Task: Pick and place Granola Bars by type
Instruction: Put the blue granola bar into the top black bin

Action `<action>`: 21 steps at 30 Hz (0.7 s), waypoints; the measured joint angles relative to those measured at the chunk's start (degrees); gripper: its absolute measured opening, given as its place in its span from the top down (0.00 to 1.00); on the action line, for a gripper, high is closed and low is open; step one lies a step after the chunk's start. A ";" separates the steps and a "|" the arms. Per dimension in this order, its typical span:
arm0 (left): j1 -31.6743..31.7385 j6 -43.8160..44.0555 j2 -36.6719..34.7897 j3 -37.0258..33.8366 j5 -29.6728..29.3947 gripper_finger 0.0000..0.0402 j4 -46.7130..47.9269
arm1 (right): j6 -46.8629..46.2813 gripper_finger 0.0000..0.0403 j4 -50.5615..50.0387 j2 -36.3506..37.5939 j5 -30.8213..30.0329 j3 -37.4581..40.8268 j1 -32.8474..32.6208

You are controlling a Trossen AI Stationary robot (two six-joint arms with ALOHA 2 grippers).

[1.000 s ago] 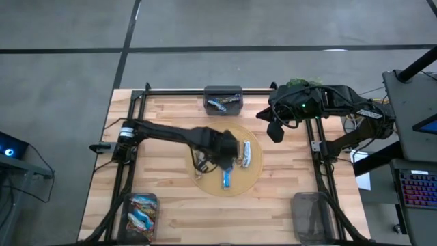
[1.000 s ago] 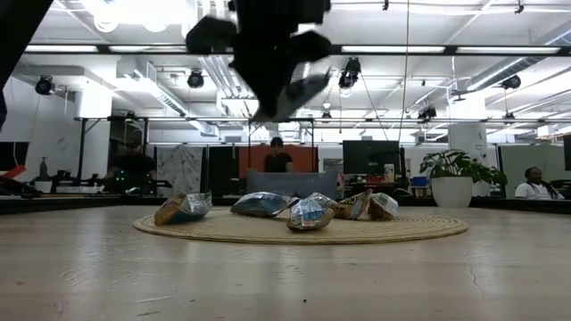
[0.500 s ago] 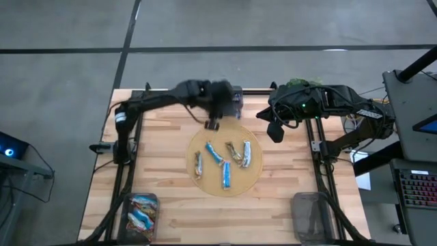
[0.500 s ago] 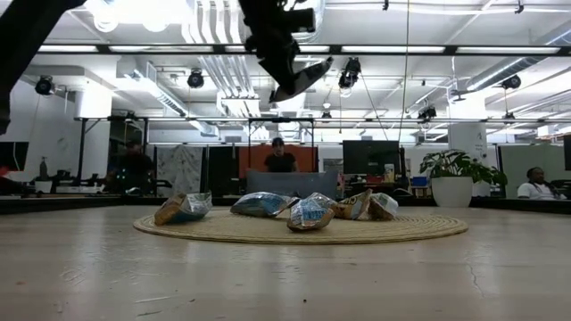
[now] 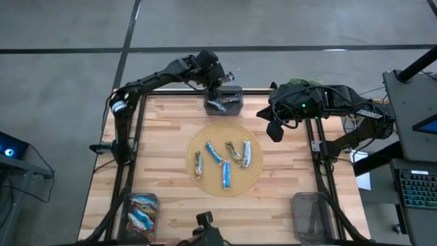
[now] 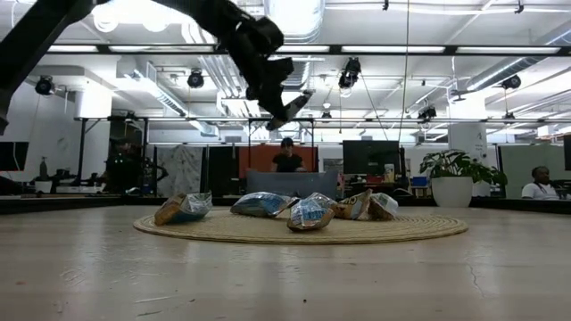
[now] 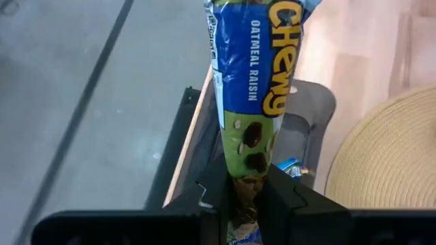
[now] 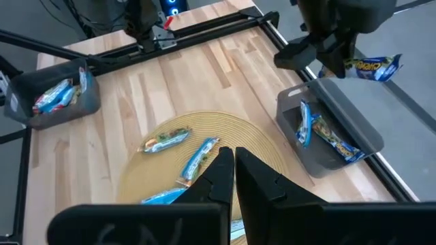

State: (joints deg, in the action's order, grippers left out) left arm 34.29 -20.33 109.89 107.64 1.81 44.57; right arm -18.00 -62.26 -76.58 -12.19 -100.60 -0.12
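Left gripper [image 7: 246,197], clamped on one end of an oatmeal-raisin bar [image 7: 253,75] whose long axis extends straight out from the fingers, hangs directly above the far bin [image 8: 354,129]; right gripper [image 8: 228,170] shut, idle.

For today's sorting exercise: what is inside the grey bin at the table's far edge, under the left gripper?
The bin holds two bars, a blue one and a greenish one. The left gripper holds another bar over it. Whether more bars lie beneath those two cannot be seen.
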 joint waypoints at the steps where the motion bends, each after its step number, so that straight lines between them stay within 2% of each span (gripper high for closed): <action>1: 0.48 0.66 0.00 -1.01 0.67 0.91 -0.93 | 0.00 0.98 -0.02 0.00 0.00 0.00 0.00; 12: 0.89 2.70 0.00 -16.31 2.24 0.91 -9.37 | 0.00 0.98 -0.07 0.00 0.00 0.00 0.00; 17: 0.69 4.22 0.00 -19.54 2.30 0.91 -10.79 | 0.00 0.98 -0.07 0.00 0.00 0.00 0.01; 21: 0.73 5.73 0.00 -19.92 3.28 0.85 -11.42 | 0.00 0.98 -0.06 0.00 0.00 0.00 0.02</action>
State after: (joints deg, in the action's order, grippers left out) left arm 35.03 -14.60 109.89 87.72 5.08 33.16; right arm -18.00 -62.32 -76.58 -12.19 -100.60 -0.10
